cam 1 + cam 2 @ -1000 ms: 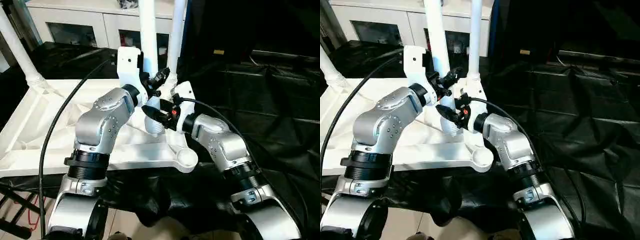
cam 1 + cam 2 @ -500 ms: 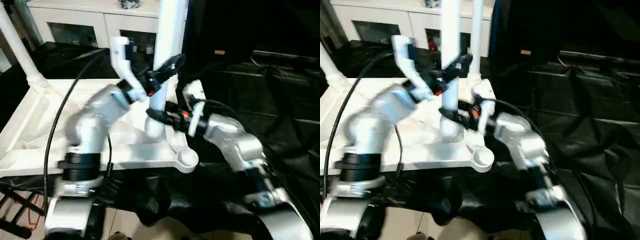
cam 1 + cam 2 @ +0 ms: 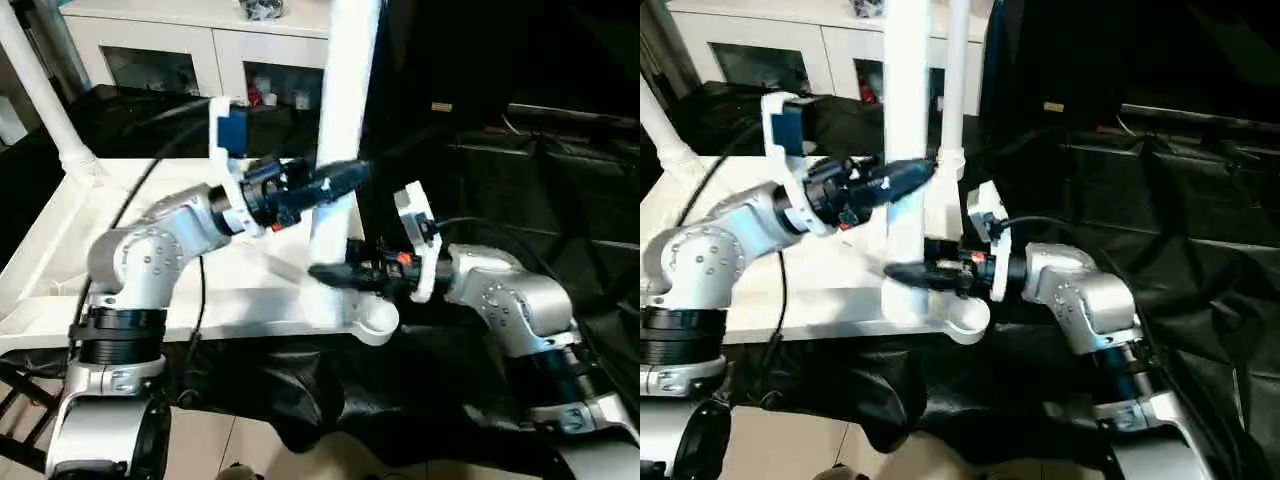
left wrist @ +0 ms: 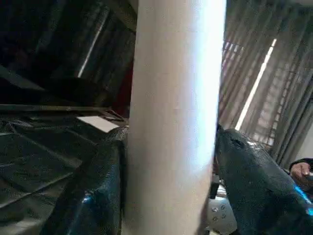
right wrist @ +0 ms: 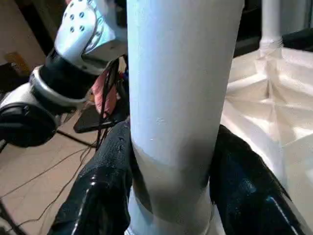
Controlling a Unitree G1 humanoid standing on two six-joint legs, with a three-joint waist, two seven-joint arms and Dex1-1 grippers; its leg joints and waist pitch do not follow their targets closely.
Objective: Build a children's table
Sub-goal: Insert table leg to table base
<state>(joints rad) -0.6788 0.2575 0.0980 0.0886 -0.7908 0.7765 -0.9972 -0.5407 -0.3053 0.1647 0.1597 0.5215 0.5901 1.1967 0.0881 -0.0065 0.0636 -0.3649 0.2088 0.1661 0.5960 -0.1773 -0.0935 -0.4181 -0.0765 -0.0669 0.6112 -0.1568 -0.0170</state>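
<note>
We had the white tabletop (image 3: 60,250) lying upside down on black sheeting, ribbed underside up, with one leg (image 3: 40,100) standing in its far left corner socket and another far leg (image 3: 956,90) upright at the far right corner. The action sat at the near right corner: a third leg (image 3: 340,130) stood upright there, its foot close by the round corner socket (image 3: 375,318).

Our left arm reached across from the left, forearm nearly level, wrist turned so the left gripper (image 3: 335,180) pointed sideways at the leg. In the left wrist view we saw one black finger (image 4: 93,196) on each flank of the tube, pressed to it — a grip partway up.

Our right arm came in from the right, elbow bent, forearm low, the right gripper (image 3: 335,273) aimed level to the left. Its fingers (image 5: 105,191) hugged the leg just above its foot, both sides touching, clamped around the tube.

Behind stood a white cabinet (image 3: 190,50).
</note>
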